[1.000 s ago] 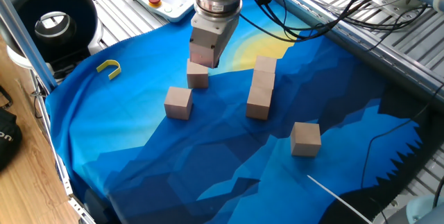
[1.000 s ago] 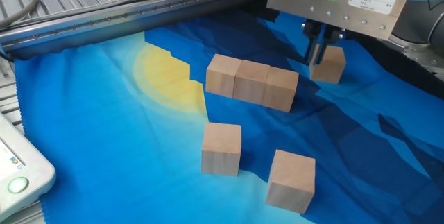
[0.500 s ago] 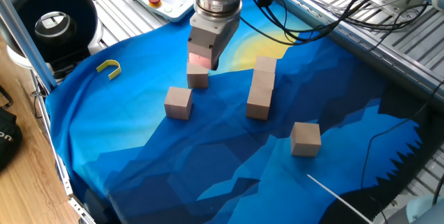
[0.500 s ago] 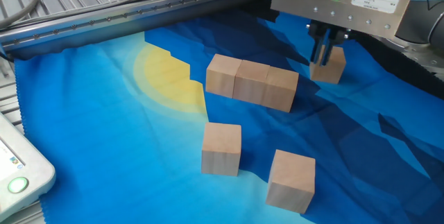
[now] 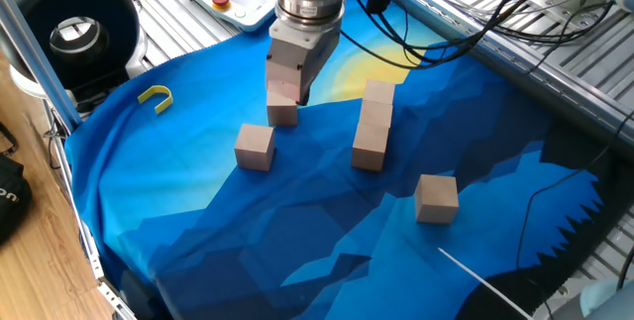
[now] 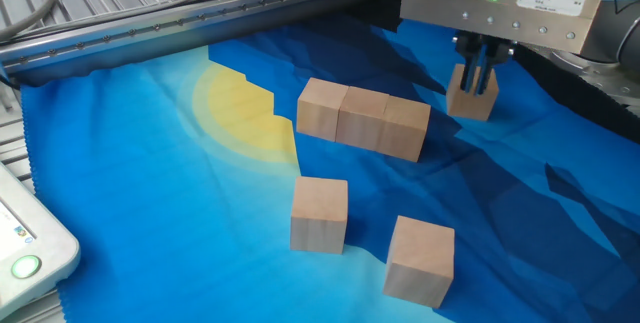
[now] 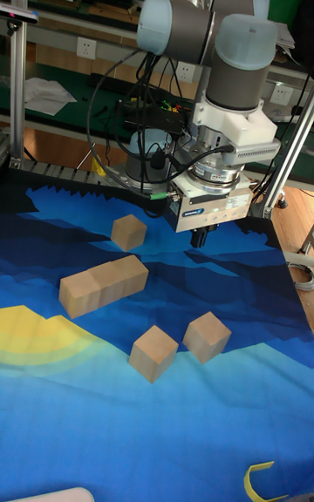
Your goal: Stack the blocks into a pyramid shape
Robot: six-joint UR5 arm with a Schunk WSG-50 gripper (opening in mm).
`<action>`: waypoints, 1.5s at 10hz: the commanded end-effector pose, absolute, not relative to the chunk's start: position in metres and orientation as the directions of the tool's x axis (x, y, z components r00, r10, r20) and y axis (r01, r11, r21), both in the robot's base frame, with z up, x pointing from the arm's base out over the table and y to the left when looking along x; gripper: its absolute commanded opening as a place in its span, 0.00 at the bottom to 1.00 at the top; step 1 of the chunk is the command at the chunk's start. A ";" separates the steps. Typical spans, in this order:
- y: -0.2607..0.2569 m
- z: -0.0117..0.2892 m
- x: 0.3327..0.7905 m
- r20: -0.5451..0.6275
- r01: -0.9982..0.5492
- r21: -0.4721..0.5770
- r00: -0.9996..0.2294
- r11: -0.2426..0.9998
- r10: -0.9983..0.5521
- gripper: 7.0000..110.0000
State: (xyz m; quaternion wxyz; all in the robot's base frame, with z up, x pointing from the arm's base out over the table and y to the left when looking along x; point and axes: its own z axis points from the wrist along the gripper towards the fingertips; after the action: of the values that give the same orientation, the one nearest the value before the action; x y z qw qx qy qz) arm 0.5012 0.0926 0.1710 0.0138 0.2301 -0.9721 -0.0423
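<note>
Sitting on the blue cloth (image 5: 198, 221), one wooden block (image 6: 472, 98) lies clear of the gripper (image 6: 478, 75), whose narrowly parted fingers (image 6: 468, 69) hang empty, high above the cloth. The gripper body reads "SCHUNK". Nearby, three blocks (image 6: 364, 119) touch in a straight row, its long axis running toward the yellow patch. Two loose blocks (image 6: 320, 214) (image 6: 420, 260) sit apart. A yellow U-piece (image 5: 156, 97) lies near the cloth's edge.

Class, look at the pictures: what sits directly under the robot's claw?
Only the blue cloth, the claw high above it. The tall view shows this.
</note>
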 end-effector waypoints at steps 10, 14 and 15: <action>0.132 0.137 0.617 -0.010 -0.483 0.003 -0.876 0.876 -0.483 0.00; 0.152 0.135 0.636 -0.055 -0.430 0.025 -0.902 0.903 -0.428 0.00; 0.155 0.135 0.626 -0.019 -0.403 0.052 -0.915 0.914 -0.403 0.00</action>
State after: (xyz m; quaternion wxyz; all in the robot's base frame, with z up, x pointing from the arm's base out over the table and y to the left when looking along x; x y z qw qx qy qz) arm 0.6285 0.1438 0.1354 -0.0169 0.2313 -0.9727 -0.0117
